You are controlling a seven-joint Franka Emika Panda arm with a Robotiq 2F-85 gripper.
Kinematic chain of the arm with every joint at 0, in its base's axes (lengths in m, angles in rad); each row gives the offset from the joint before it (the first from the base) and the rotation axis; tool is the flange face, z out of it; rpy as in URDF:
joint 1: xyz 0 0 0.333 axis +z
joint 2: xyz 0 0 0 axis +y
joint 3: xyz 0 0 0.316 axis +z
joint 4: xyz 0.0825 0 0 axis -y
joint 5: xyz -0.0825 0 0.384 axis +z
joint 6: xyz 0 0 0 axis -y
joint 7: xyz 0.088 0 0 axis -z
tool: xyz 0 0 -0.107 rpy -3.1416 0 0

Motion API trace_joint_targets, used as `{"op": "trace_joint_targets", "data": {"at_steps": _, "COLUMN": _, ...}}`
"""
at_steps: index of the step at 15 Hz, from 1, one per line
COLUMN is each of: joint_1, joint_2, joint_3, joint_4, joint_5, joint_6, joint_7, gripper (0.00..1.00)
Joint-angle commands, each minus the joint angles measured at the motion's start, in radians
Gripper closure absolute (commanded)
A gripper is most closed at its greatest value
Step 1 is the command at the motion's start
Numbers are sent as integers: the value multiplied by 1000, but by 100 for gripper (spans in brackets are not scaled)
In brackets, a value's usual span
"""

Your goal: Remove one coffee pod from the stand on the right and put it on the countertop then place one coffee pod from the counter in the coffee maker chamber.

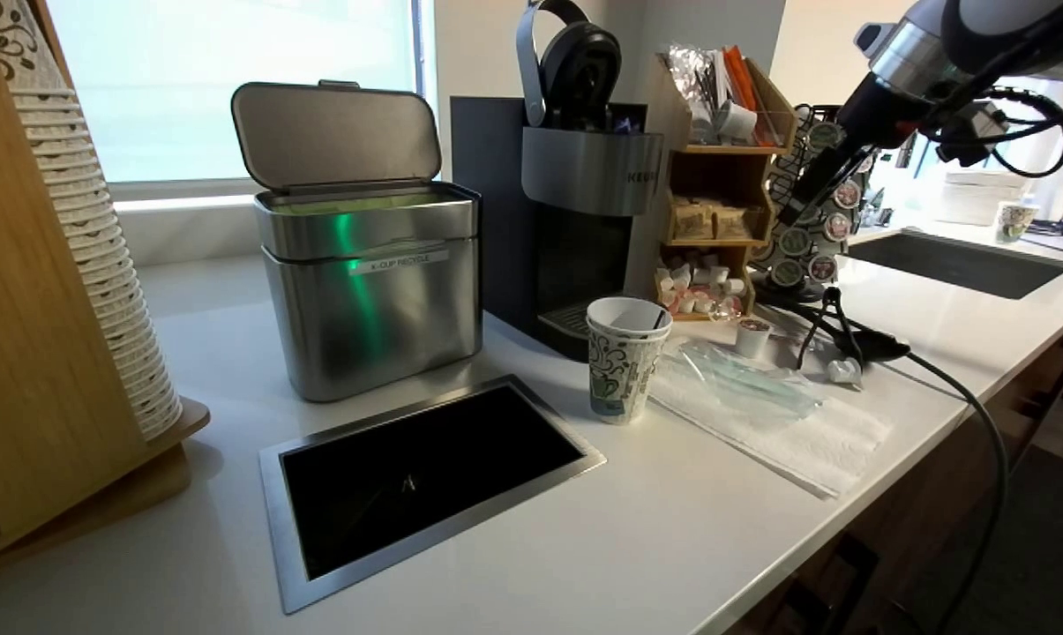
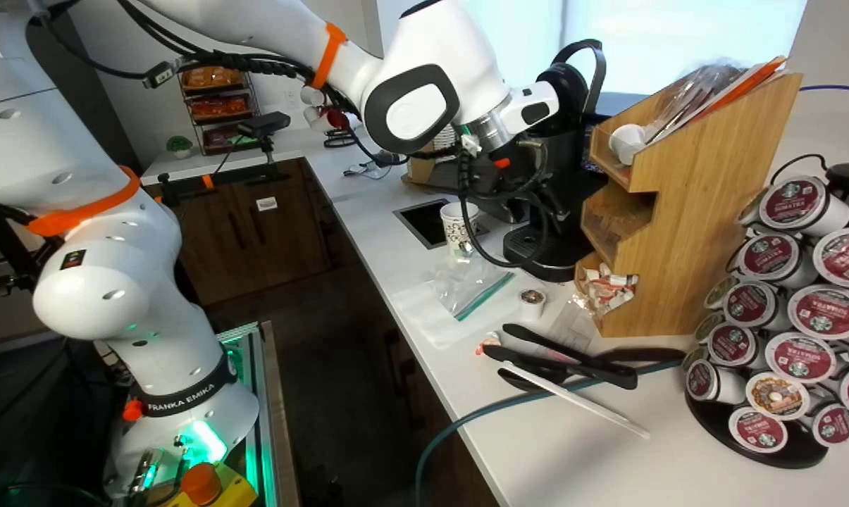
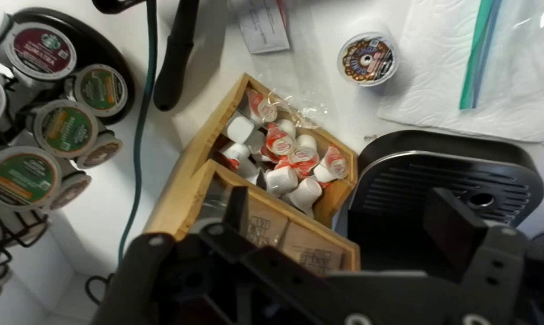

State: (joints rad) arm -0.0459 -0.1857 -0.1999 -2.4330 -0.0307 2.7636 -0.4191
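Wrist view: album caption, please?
Open fingers, coffee pods on a wire stand, and one Donut Shop pod on the counter.

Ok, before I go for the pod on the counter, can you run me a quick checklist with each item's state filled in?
1. Gripper open and unloaded: ok, its jaws stand wide apart in the wrist view with nothing held.
2. Counter pod upright, label up: ok.
3. Gripper lined up on that pod: not ok, the pod lies outside the gap between the jaws in the wrist view.
4. Handle on the coffee maker raised: ok.
5. Chamber free of an old pod: cannot tell, no view looks down into it.
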Motion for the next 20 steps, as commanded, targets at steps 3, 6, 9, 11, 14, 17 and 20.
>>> {"op": "trace_joint_targets", "data": {"at_steps": 3, "joint_1": -96, "joint_2": -41, "joint_3": -45, "joint_4": -65, "joint_5": 31, "joint_6": 72, "joint_7": 143, "gripper": 0}}
{"op": "trace_joint_targets", "data": {"at_steps": 6, "joint_1": -126, "joint_2": -60, "joint_3": -102, "joint_4": -73, "joint_5": 95, "joint_6": 103, "joint_7": 158, "gripper": 0}}
{"op": "trace_joint_targets", "data": {"at_steps": 9, "joint_1": -137, "joint_2": -35, "joint_3": -104, "joint_4": -40, "joint_5": 65, "joint_6": 78, "joint_7": 145, "gripper": 0}}
{"op": "trace_joint_targets", "data": {"at_steps": 11, "joint_1": -159, "joint_2": -27, "joint_3": -90, "joint_4": 10, "joint_5": 103, "joint_6": 7, "joint_7": 290, "gripper": 0}}
{"op": "trace_joint_targets", "data": {"at_steps": 14, "joint_1": -217, "joint_2": -41, "joint_3": -108, "joint_4": 49, "joint_5": 92, "joint_6": 20, "joint_7": 389, "gripper": 0}}
{"op": "trace_joint_targets", "data": {"at_steps": 17, "joint_1": -278, "joint_2": -38, "joint_3": -115, "joint_4": 81, "joint_5": 80, "joint_6": 72, "joint_7": 481, "gripper": 0}}
{"op": "trace_joint_targets", "data": {"at_steps": 20, "joint_1": -292, "joint_2": 1, "joint_3": -125, "joint_4": 135, "joint_5": 73, "joint_6": 245, "joint_7": 459, "gripper": 0}}
